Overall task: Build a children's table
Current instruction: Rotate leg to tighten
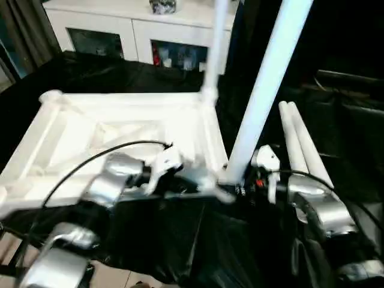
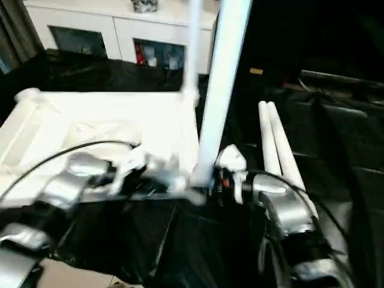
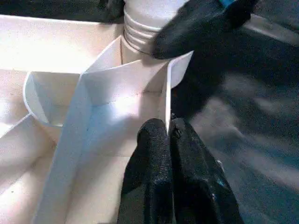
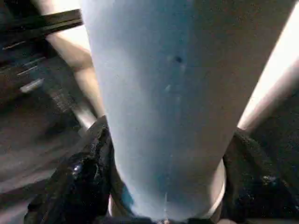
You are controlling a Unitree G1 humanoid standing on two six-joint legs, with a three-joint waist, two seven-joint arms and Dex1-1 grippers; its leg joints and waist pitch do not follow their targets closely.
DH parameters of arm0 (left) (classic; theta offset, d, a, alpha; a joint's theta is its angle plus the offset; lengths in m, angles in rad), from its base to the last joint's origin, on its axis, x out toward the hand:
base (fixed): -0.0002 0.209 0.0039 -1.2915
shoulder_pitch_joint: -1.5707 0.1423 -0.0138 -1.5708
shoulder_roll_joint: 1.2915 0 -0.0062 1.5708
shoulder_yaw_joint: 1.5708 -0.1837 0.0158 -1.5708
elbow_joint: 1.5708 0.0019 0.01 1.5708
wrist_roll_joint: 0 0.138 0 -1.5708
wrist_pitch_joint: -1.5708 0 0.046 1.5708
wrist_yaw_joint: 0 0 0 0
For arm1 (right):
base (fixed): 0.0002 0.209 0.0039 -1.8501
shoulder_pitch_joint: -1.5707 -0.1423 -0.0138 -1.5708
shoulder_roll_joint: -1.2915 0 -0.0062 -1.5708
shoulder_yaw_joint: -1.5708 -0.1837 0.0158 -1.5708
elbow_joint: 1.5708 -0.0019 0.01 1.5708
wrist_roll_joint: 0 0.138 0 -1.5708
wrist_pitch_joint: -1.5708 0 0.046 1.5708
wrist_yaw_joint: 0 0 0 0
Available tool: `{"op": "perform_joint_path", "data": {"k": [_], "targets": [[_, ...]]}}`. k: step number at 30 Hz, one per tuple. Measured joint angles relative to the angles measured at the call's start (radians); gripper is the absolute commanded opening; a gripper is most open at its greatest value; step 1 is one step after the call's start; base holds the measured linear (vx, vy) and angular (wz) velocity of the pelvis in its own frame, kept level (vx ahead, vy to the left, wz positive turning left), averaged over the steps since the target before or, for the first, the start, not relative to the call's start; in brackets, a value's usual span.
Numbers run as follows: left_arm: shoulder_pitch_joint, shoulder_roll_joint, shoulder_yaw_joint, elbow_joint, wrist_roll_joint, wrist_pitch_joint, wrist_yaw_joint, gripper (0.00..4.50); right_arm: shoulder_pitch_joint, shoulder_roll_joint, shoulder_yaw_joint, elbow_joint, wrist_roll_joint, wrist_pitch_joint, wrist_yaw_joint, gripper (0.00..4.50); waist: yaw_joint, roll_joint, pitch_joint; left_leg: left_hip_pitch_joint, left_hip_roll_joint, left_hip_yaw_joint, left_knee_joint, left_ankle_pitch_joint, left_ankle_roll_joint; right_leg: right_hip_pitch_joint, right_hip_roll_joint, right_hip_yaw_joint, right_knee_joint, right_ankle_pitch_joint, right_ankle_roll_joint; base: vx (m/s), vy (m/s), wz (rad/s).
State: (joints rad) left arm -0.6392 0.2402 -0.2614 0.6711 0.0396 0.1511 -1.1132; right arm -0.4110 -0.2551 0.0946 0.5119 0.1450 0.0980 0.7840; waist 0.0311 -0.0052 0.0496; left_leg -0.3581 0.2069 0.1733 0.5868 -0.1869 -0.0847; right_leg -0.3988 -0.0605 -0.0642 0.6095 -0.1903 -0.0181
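Nearest, at the bottom of the head views, two silver forearms reach up from the lower corners over black sheeting. Left of centre, the left gripper (image 1: 180, 180) sits at the near right edge of the white tabletop (image 1: 78, 138), which lies ribbed side up across the left half of the frame; in the left wrist view its two black fingers (image 3: 159, 168) are pressed together, pinching the thin white edge wall of the tabletop between them. Just right of it, at lower centre, the right gripper (image 1: 240, 183) sits at the base of a long white leg (image 1: 264, 90) that rises steeply from the tabletop's near right corner to the top edge of the frame; in the right wrist view a black finger (image 4: 79, 177) shows on either side of the tube, spread to its width and close against it. Right of centre, two more loose legs (image 1: 300, 144) lie side by side on the black sheeting. Farther back, another leg (image 1: 215, 54) stands upright in the tabletop's far right corner. Along the top left of the frame stands a white cabinet (image 1: 132, 30) with glass doors.
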Motion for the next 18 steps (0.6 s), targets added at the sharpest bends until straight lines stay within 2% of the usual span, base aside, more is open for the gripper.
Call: {"op": "perform_joint_path", "data": {"k": [5,7,11,12,18], "targets": [[-0.052,-0.117,0.023,0.082,0.02,0.055,0.202,0.0,-0.045,0.094,-0.069,0.088,-0.032,-0.011,-0.295,2.66,0.001,0.0,0.0,0.005,-0.001,0.0,0.0,0.0,0.0,0.004,0.0,0.0,-0.002,-0.001,0.001,0.0,0.0,0.0],[-0.063,-0.142,0.028,0.094,0.024,0.07,0.248,0.0,-0.06,0.115,-0.081,0.109,-0.044,-0.014,-0.372,2.66,0.001,0.0,-0.001,0.005,-0.001,0.0,0.0,0.0,0.0,0.005,-0.001,0.0,-0.003,-0.001,0.001,0.0,0.0,0.0],[-0.078,-0.18,0.032,0.118,0.034,0.073,0.32,0.0,-0.093,0.159,-0.099,0.184,-0.076,-0.083,-0.507,2.66,0.0,0.002,-0.002,0.006,-0.002,0.0,-0.001,0.0,0.0,0.007,-0.001,0.001,-0.005,-0.001,0.001,0.0,0.0,0.0],[-0.079,-0.181,0.031,0.12,0.036,0.07,0.322,0.0,-0.096,0.16,-0.1,0.194,-0.076,-0.093,-0.509,3.21,0.0,0.002,-0.002,0.006,-0.002,0.0,-0.001,0.0,0.0,0.007,-0.001,0.001,-0.005,-0.001,0.001,0.0,0.0,0.0],[-0.08,-0.169,0.03,0.117,0.04,0.059,0.296,0.0,-0.097,0.154,-0.104,0.205,-0.076,-0.117,-0.448,3.8,0.0,0.002,-0.001,0.006,-0.002,0.0,-0.005,0.0,0.0,0.007,-0.001,0.0,-0.006,-0.001,0.001,0.0,0.0,0.0]]}}
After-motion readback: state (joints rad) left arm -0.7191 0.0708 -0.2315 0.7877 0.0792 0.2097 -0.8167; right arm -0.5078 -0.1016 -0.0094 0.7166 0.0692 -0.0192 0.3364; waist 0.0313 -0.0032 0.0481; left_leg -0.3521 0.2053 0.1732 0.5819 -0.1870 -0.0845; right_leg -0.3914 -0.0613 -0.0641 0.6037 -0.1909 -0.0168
